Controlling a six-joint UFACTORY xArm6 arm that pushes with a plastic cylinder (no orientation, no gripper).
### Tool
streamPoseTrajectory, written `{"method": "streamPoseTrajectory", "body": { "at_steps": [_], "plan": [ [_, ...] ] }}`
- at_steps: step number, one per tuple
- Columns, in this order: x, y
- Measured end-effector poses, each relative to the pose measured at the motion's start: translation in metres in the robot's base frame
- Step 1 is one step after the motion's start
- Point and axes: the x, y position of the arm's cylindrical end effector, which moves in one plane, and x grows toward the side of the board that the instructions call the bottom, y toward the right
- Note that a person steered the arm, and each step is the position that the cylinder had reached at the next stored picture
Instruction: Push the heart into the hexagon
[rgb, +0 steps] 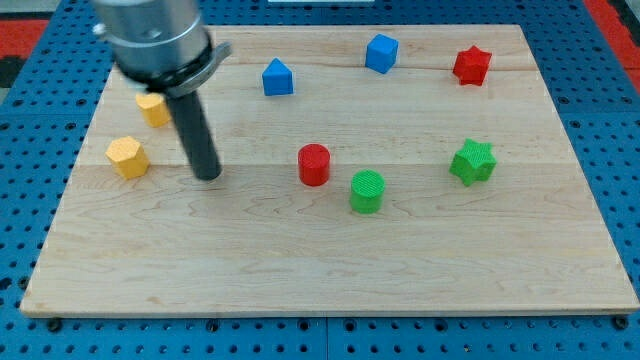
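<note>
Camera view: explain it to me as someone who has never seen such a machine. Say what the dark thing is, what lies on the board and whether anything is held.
There is only this one picture, looking down at a slant on a wooden board. The grey cylinder at the view's top left is the end of a robot arm. It has no hand, only a dark rod, so nothing is held; it only pushes. My tip rests on the board, to the right of the yellow hexagon and below the yellow heart, which the rod partly hides. Also there: a blue triangle-like block, blue cube, red star, green star, red cylinder, green cylinder.

Pale, smooth-grained wooden board (300, 260); matt plastic-looking green cylinder (367, 191) shows ridged layers; rod (197, 140) matt dark.
</note>
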Motion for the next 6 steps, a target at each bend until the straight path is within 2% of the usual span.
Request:
{"method": "streamPoseTrajectory", "body": {
  "at_steps": [1,3,4,5,6],
  "plan": [
    [-0.047,0.01],
    [-0.129,-0.041],
    [-0.122,-0.094],
    [-0.076,-0.108],
    [-0.079,-0.109]
  ]
}}
